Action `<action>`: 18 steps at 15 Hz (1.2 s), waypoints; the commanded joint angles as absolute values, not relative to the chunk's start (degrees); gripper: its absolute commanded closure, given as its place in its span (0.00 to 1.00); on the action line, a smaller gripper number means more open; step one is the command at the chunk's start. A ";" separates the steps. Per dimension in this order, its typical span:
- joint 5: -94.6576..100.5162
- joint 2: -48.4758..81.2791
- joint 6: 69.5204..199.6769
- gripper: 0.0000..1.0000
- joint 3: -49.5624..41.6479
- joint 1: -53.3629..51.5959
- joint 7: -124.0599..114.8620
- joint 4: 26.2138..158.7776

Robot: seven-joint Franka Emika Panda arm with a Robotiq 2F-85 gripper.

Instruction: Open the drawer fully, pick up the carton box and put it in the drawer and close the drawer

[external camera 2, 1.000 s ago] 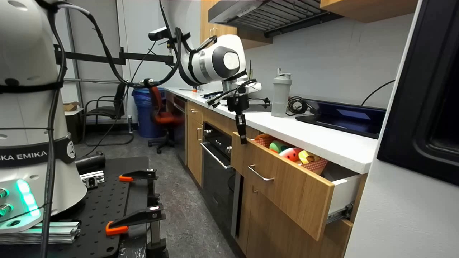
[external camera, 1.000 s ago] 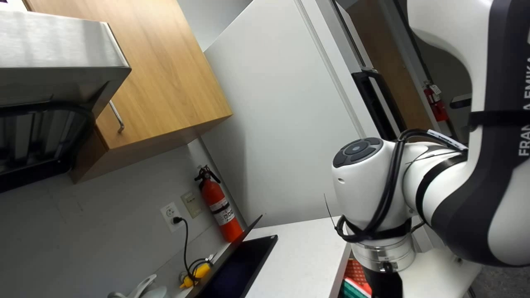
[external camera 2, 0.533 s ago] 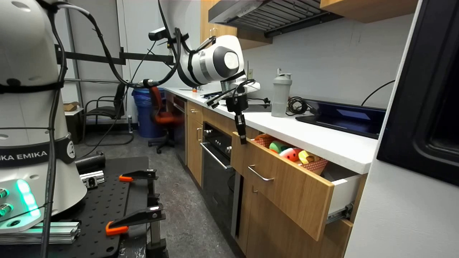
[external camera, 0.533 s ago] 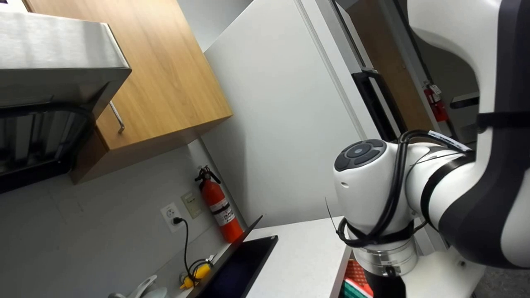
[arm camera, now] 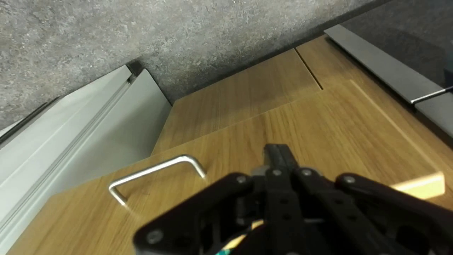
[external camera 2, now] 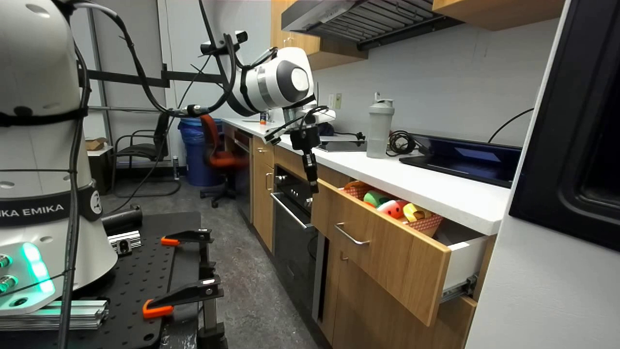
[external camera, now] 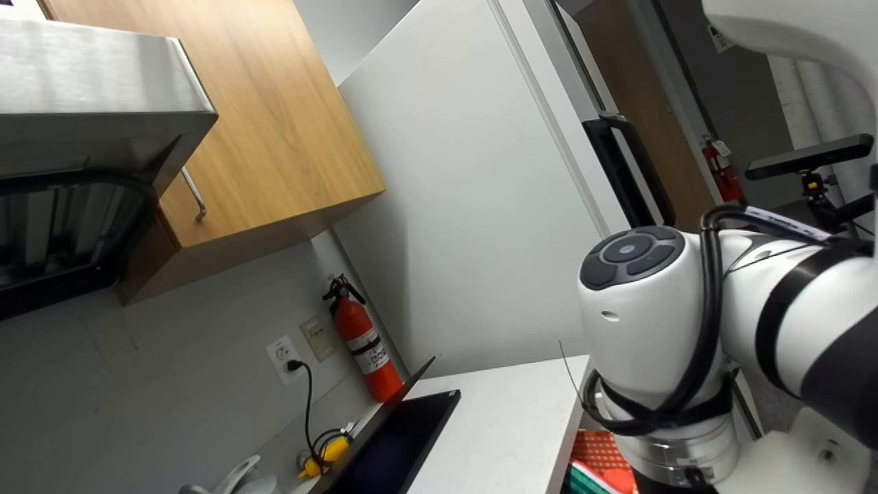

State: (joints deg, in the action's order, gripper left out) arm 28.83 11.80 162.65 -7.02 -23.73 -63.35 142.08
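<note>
The drawer (external camera 2: 382,249) is pulled out from under the counter, with its wood front and white side showing. Its front and metal handle (arm camera: 155,172) fill much of the wrist view. A basket, orange-red checked (external camera 2: 429,224) with green, red and yellow produce shapes, sits inside the drawer. Part of it also shows in an exterior view (external camera: 594,449). My gripper (external camera 2: 314,187) points down by the far upper corner of the drawer front, on its outer side. In the wrist view its fingertips (arm camera: 277,152) are together with nothing between them. Any gap to the wood cannot be told.
The white counter (external camera 2: 436,186) overhangs the back of the drawer. A shaker bottle (external camera 2: 379,128) and an open laptop (external camera 2: 465,160) stand on it. The oven handle (external camera 2: 290,211) juts out beside the drawer. A tall white panel (external camera: 473,206) stands at the counter's end.
My gripper has moved a little, to the left in an exterior view and toward the robot's side. The arm has shifted right in an exterior view. The drawer and basket look unmoved.
</note>
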 commanded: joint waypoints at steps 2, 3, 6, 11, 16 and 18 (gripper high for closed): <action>27.62 3.71 158.82 1.00 -5.18 -25.02 -63.56 149.97; 26.38 2.39 157.96 1.00 -4.51 -25.06 -62.91 151.13; 22.26 -1.38 155.98 1.00 -2.56 -25.13 -61.30 153.86; 17.62 -7.39 149.97 1.00 7.40 -18.40 -60.58 155.35; 16.70 -12.84 145.61 0.50 11.90 -15.69 -61.57 156.06; 16.46 -14.88 144.52 0.35 13.14 -14.92 -61.45 156.62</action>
State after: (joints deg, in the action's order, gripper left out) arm 18.48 -9.52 146.83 10.34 -17.09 -62.30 154.33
